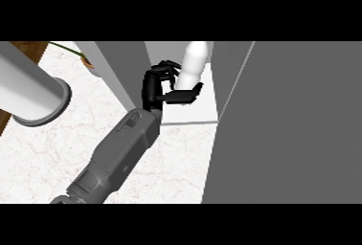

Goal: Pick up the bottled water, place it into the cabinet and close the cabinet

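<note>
I see one forearm point(117, 153) coming in from lower left, with the left hand point(154, 90) reached into the cabinet point(189, 116). Its fingers curl at the bottle point(196, 60)'s left side and its thumb crosses the lower front, so it's holding it. The bottle is tilted inside the cabinet, base hidden. Counts: one hand, one bottle, one cabinet, one door point(297, 134) open at right, one pale cylinder point(28, 91) left, above the counter point(42, 153).

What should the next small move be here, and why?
Probably keep the left hand's grip and carry the bottle further into the cabinet. The bottled water is still held tilted inside the cabinet with the hand curled against it, and the cabinet door at the right is open, not yet closed.
</note>
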{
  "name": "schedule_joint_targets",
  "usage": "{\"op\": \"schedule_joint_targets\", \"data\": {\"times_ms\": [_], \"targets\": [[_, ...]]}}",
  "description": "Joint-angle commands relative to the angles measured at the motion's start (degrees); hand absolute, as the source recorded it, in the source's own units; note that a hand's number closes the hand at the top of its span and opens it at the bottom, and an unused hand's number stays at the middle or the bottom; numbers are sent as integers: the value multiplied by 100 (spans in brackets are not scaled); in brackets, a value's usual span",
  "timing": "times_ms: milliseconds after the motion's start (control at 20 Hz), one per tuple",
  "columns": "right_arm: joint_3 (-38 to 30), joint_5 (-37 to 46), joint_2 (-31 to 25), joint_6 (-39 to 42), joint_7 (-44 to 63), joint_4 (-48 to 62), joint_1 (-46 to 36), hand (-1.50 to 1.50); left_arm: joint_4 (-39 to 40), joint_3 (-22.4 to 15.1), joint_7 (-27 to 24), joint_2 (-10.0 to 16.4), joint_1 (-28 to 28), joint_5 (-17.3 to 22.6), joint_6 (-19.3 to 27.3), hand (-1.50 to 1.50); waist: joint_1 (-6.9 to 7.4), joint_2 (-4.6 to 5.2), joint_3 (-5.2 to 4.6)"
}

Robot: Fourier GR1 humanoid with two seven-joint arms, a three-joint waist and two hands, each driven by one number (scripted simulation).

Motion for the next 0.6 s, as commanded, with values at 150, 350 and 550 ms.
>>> {"op": "schedule_joint_targets", "data": {"times_ms": [150, 350, 550], "targets": [[-259, -212, -140, 158, 37, -480, 137, -150, 1062, -97, -523, -1, -503, 143, 503, 150, -114, 41, -1], [-294, -326, -233, 235, -122, -632, 424, -150, 1613, 301, -537, -1, -1051, 92, 463, 150, -138, 48, 1], [-51, -152, -179, 334, -411, -391, 433, -150, 2082, 319, -1099, -1, -862, -37, 484, 150, -181, 70, -2]]}}
